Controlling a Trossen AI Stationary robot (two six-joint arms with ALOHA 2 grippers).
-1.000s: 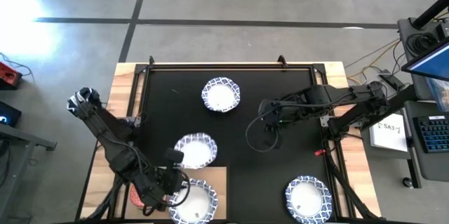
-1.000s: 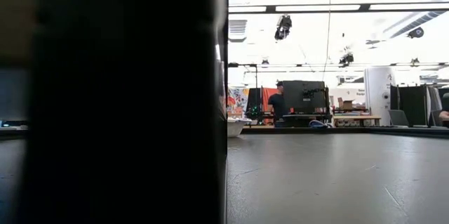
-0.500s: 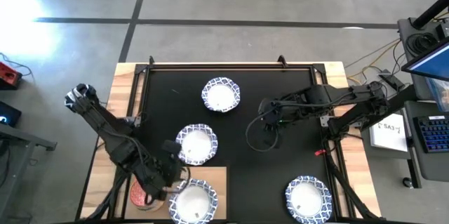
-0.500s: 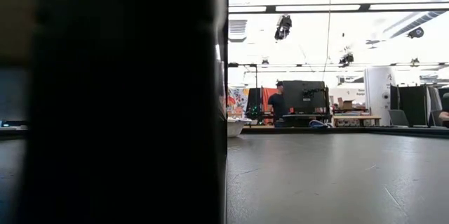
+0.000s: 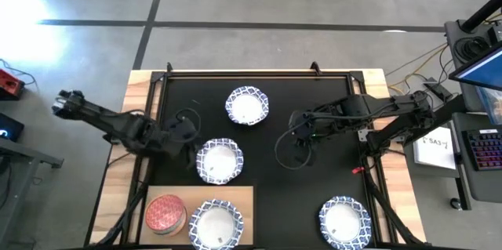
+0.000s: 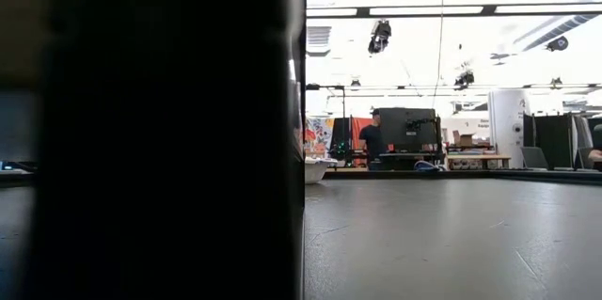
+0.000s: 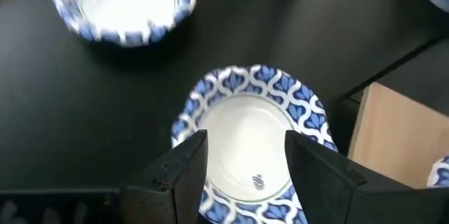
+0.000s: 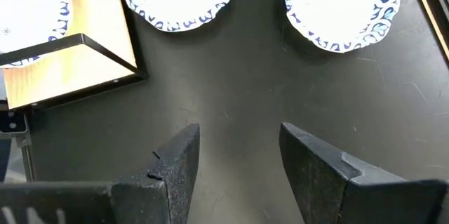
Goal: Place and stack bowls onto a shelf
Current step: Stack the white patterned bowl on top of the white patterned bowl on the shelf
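Two bowls stand on the light-wood shelf (image 5: 235, 199) at the near left: a red-pink one (image 5: 165, 213) and a white one with a blue rim (image 5: 216, 224). Three more white bowls with blue rims rest on the black mat, in the middle (image 5: 220, 161), farther back (image 5: 247, 106) and at the near right (image 5: 343, 222). My left gripper (image 5: 190, 146) hangs open just left of the middle bowl (image 7: 245, 122). Its fingers stand over that bowl's near rim and touch nothing. My right gripper (image 5: 300, 139) waits open above bare mat (image 8: 238, 154), right of centre.
A black frame runs along the mat's edges (image 5: 235, 72). Wooden strips flank the mat on the left (image 5: 133, 125) and right (image 5: 392, 172). In the low view a dark mass (image 6: 150, 131) blocks the left half. Bare mat (image 5: 290, 203) lies between the shelf and the near-right bowl.
My left gripper has drawn away from the white bowl on the shelf and swung toward the table's far edge, ending beside the middle white bowl. The red-pink bowl stays on the shelf, now in full view.
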